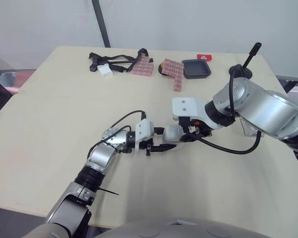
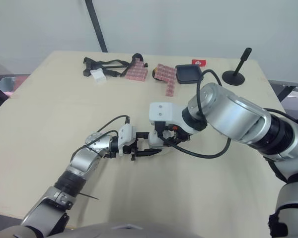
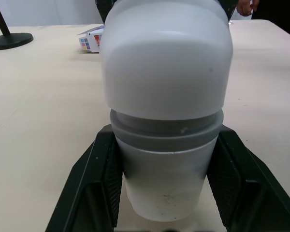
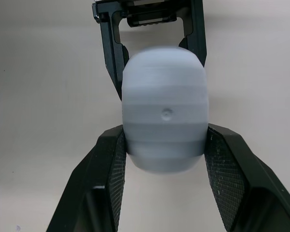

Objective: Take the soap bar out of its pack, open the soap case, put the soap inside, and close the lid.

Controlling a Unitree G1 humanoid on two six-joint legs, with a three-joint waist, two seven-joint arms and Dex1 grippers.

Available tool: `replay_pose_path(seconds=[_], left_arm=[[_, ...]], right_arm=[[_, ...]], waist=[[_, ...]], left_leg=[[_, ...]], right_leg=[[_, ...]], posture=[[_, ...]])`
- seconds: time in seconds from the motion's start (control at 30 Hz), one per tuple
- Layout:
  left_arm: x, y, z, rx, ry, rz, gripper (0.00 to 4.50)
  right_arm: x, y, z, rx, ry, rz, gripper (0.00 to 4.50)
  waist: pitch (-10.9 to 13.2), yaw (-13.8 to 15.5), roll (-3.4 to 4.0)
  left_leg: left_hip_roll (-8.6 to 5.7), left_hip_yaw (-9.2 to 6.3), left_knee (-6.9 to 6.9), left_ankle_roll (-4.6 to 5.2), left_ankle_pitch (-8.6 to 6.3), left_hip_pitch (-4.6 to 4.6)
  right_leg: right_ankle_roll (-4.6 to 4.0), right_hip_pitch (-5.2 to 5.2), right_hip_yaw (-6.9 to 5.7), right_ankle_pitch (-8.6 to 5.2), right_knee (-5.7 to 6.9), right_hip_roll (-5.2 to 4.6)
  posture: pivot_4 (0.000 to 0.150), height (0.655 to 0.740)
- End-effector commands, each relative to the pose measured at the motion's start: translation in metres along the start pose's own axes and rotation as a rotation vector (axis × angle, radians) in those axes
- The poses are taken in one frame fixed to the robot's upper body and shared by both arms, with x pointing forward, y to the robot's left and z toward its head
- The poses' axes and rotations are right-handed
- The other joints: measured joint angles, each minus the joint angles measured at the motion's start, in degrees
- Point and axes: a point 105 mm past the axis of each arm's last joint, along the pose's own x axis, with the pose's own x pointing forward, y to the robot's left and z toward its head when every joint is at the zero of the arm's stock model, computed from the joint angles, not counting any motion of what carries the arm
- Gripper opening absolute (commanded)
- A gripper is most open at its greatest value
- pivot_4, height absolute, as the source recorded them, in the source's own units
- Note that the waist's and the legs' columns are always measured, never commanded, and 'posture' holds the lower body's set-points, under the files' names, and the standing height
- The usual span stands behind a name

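- Our left hand (image 1: 165, 146) is clenched on 1 end of the white soap case (image 3: 166, 63), and the right hand (image 4: 165, 140) clamps the opposite end.
- We judge the case light, stiff and smooth, so slippery. It is best held with 1 hand on each half, either side of its grey seam.
- Under both hands lies bare, pale worktop (image 1: 64, 129).
- Well beyond the hands, by the far edge, are pink packs (image 1: 141, 66), a black tray (image 1: 196, 68) and a black stand (image 1: 248, 59).

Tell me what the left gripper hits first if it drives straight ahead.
The left gripper meets the soap case at once, already between its fingers; just beyond, likely the right gripper.
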Motion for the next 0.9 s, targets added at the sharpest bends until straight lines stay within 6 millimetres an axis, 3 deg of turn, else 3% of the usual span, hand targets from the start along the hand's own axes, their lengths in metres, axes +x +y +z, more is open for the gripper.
replay_pose_path(seconds=[0.03, 0.27, 0.33, 0.43, 0.5, 0.9], left_arm=[[0.0023, -0.0012, 0.0124, 0.05, -0.033, -0.016, 1.91], [0.0018, -0.0011, 0.0122, 0.049, -0.032, -0.015, 1.91], [0.0018, -0.0009, 0.012, 0.048, -0.031, -0.014, 1.91], [0.0017, -0.0008, 0.0118, 0.048, -0.029, -0.012, 1.91], [0.0016, -0.0009, 0.0117, 0.047, -0.028, -0.011, 1.91], [0.0015, -0.0022, 0.0117, 0.044, -0.029, -0.017, 1.91]], right_arm=[[0.0123, -0.004, -0.0216, 0.083, 0.065, -0.011, 1.91], [0.0145, -0.0039, -0.0184, 0.076, 0.047, -0.007, 1.91], [0.0146, -0.0061, -0.0174, 0.073, 0.041, -0.018, 2.95], [0.0145, -0.0087, -0.0174, 0.067, 0.041, -0.028, 3.94], [0.0145, -0.0095, -0.0176, 0.065, 0.041, -0.031, 4.37], [0.0099, -0.005, -0.0195, 0.069, 0.034, -0.026, 4.37]], waist=[[0.0, -0.01, 0.0], [-0.01, -0.14, -0.01], [0.01, -0.18, -0.04], [0.24, -0.04, 0.01], [0.3, 0.17, 0.1], [0.3, 0.55, 0.1]], left_leg=[[0.0, 0.01, -0.01, 0.0, 0.0, 0.0], [0.0, 0.06, -0.04, -0.01, -0.01, 0.04], [0.0, 0.07, -0.06, -0.02, -0.01, 0.06], [-0.02, 0.07, -0.06, -0.01, 0.0, -0.17], [-0.06, 0.16, -0.07, 0.22, 0.13, -0.43], [0.22, 0.22, -0.03, 0.18, 0.06, -1.19]], right_leg=[[0.0, 0.0, 0.01, 0.0, 0.0, 0.0], [0.0, 0.0, 0.04, 0.0, -0.01, 0.0], [0.0, 0.0, 0.05, 0.0, -0.02, 0.0], [0.0, -0.21, 0.05, 0.02, -0.05, -0.02], [0.01, -0.49, 0.13, 0.03, -0.07, 0.0], [0.02, -0.97, 0.19, 0.03, -0.15, 0.48]], posture=[[0.15, 0.7374], [0.15, 0.7374], [0.15, 0.7374], [0.15, 0.7374], [0.15, 0.7374], [0.15, 0.7374]])
